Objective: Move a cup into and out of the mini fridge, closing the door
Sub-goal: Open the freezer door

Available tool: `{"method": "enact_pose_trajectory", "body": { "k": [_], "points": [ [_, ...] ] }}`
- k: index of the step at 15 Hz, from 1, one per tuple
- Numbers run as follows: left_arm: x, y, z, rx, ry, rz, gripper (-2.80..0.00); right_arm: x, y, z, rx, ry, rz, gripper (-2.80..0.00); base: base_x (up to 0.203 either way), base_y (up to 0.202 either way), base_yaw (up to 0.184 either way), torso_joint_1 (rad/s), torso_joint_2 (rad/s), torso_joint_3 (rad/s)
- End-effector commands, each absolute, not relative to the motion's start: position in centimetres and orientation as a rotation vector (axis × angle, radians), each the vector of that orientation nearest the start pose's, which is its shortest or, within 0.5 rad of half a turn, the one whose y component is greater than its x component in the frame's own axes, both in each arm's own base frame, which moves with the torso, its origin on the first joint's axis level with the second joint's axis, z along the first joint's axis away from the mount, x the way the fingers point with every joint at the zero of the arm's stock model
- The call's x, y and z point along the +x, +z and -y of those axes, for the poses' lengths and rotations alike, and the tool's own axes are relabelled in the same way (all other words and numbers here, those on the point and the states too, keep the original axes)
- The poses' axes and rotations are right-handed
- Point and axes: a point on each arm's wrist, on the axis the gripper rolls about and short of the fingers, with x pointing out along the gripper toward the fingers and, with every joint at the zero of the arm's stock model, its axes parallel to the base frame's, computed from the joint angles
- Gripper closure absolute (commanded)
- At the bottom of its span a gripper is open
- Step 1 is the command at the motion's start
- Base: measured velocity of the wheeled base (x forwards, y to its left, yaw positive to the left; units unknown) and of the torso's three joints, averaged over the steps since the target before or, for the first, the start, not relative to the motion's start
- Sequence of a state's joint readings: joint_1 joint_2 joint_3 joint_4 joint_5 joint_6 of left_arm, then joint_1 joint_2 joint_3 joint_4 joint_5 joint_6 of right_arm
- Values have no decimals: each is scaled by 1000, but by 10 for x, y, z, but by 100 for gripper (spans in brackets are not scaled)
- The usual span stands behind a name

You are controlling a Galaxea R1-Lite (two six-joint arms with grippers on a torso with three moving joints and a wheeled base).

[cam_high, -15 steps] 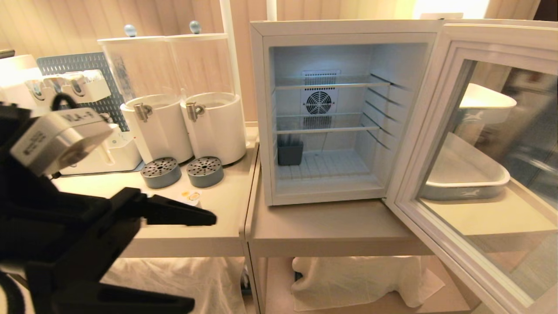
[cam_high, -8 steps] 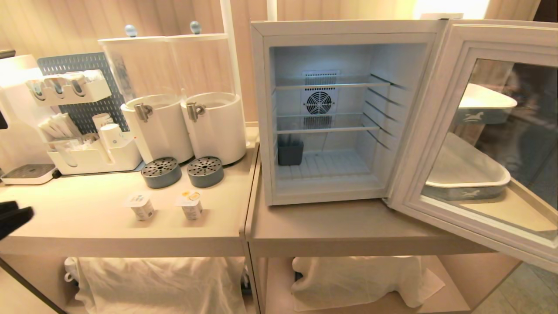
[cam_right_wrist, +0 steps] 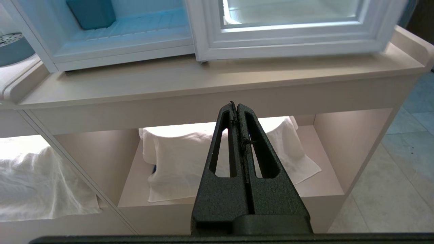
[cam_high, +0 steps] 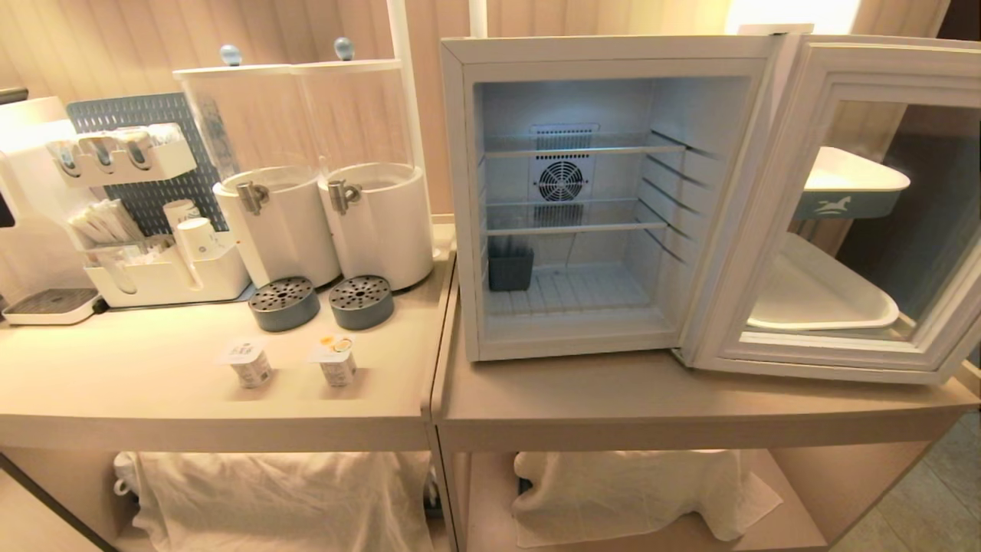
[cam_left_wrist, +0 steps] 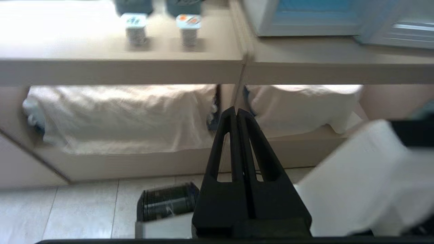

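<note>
The white mini fridge (cam_high: 460, 192) stands open on the right-hand table, shelves bare apart from a small grey box (cam_high: 510, 264). Its door (cam_high: 774, 230) is swung wide to the right. Two small sealed cups stand on the left table: one with a pale lid (cam_high: 249, 363) and one with an orange-marked lid (cam_high: 336, 359). Neither arm shows in the head view. My left gripper (cam_left_wrist: 236, 110) is shut and empty, low in front of the tables, below both cups (cam_left_wrist: 135, 28) (cam_left_wrist: 188, 29). My right gripper (cam_right_wrist: 235, 105) is shut and empty, parked below the fridge's table edge.
Two clear dispensers (cam_high: 268, 222) (cam_high: 383, 215) with grey drip discs (cam_high: 283, 303) stand behind the cups. A white organiser (cam_high: 165, 280) with paper cups sits at the far left. White cloths (cam_high: 628, 491) lie on the lower shelves. White tubs show behind the door glass.
The left arm has moved out of the head view, to the left, and its gripper has shut. The fridge door has swung further open to the right.
</note>
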State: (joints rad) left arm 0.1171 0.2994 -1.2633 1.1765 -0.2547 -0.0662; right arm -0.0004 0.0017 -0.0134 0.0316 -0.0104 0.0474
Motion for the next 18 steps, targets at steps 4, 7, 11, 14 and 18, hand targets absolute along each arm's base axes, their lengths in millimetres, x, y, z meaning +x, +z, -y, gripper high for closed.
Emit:
{"method": "enact_pose_trajectory", "body": {
  "k": [4, 7, 11, 14, 18],
  "points": [
    [-215, 225, 11, -37, -262, -215, 0, -24, 76, 0, 47, -11, -20, 0, 0, 0, 0, 0, 0, 0],
    [-233, 172, 9, -5, -306, -180, 0, -24, 76, 0, 48, -11, -20, 0, 0, 0, 0, 0, 0, 0],
    [-147, 161, 6, -141, -195, -223, 0, -24, 76, 0, 49, -13, -18, 0, 0, 0, 0, 0, 0, 0],
    [-52, 104, 2, -77, -79, -173, 0, -24, 77, 0, 49, -11, -17, 0, 0, 0, 0, 0, 0, 0],
    [-23, 52, 1, 23, -45, -185, 0, -24, 77, 0, 49, -11, -17, 0, 0, 0, 0, 0, 0, 0]
  ]
}}
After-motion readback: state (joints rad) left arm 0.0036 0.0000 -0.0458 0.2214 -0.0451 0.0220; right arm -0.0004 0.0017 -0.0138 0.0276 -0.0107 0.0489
